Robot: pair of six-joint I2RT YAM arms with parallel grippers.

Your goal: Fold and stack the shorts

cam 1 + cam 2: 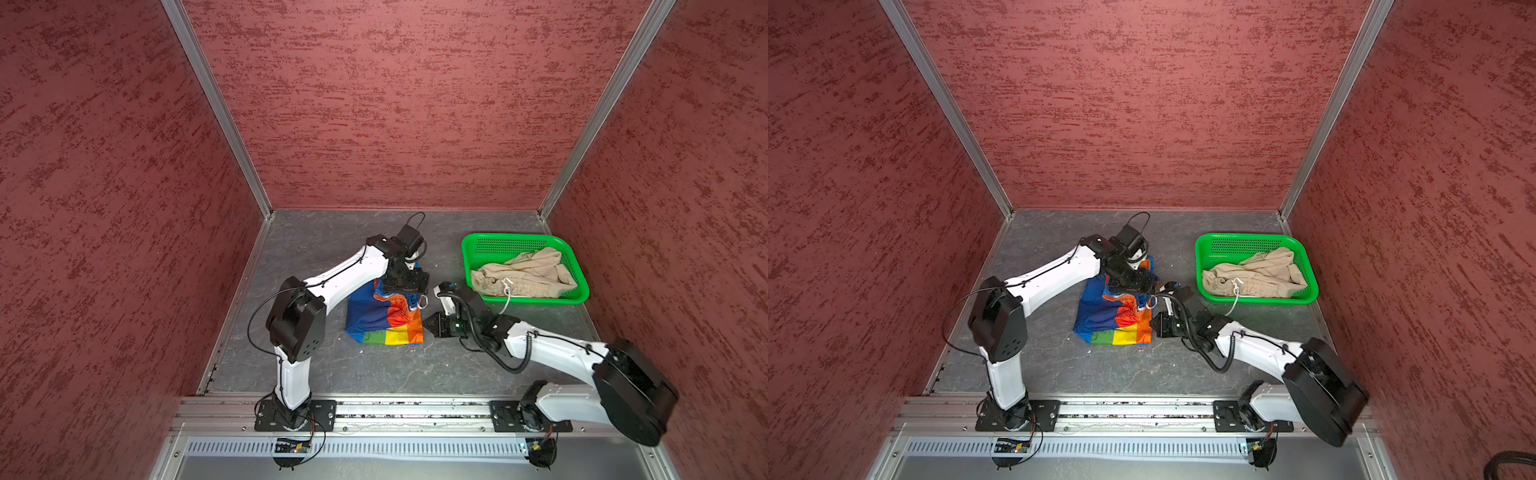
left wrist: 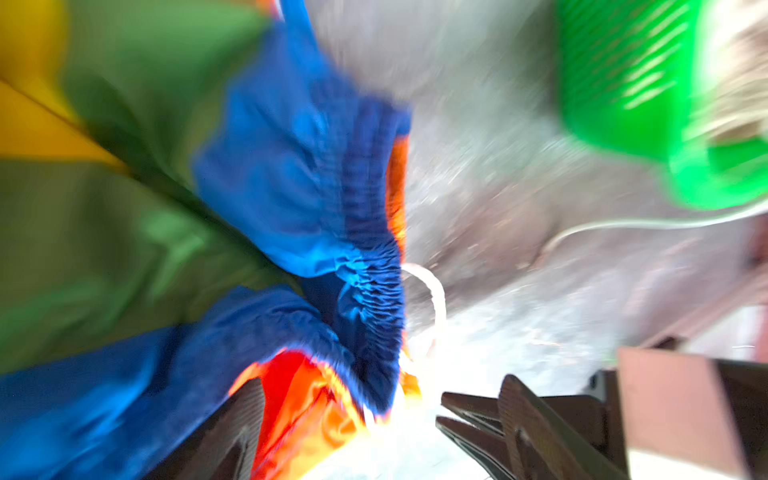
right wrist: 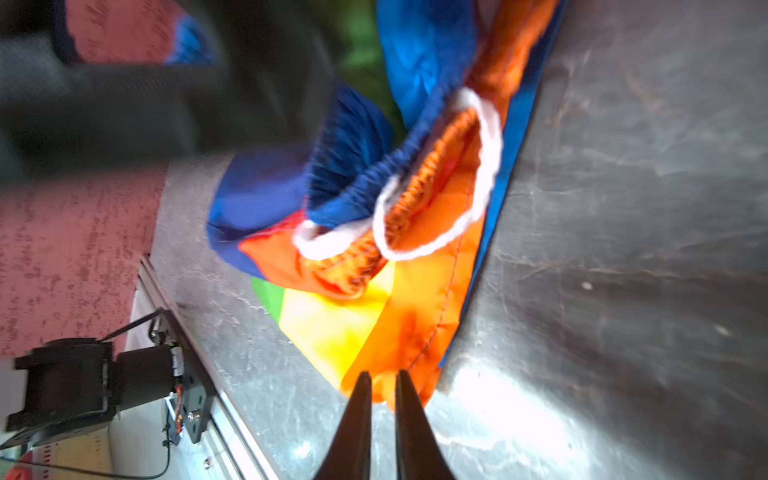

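**Rainbow shorts mid-table, beige pair in basket**

Grey table (image 1: 374, 374) underneath everything. Across it, left arm (image 1: 353, 274) bent over the middle, right arm (image 1: 552, 349) reaching in low from the near right. At far right, green basket (image 1: 511, 245), holding the crumpled beige shorts (image 1: 532, 270). Mid-table, left of the basket and apart from it, rainbow shorts (image 1: 382, 320), partly folded, waistband bunched on top. Over that waistband, left gripper (image 2: 380, 390), jaws spread wide above the cloth. At the shorts' right edge, right gripper (image 3: 381, 376), jaws parted by a narrow slit, tips at the orange corner. White drawstring (image 3: 486, 166) looped across the orange waistband. Beige pair's cord (image 1: 507, 297) hanging over the basket's front rim.
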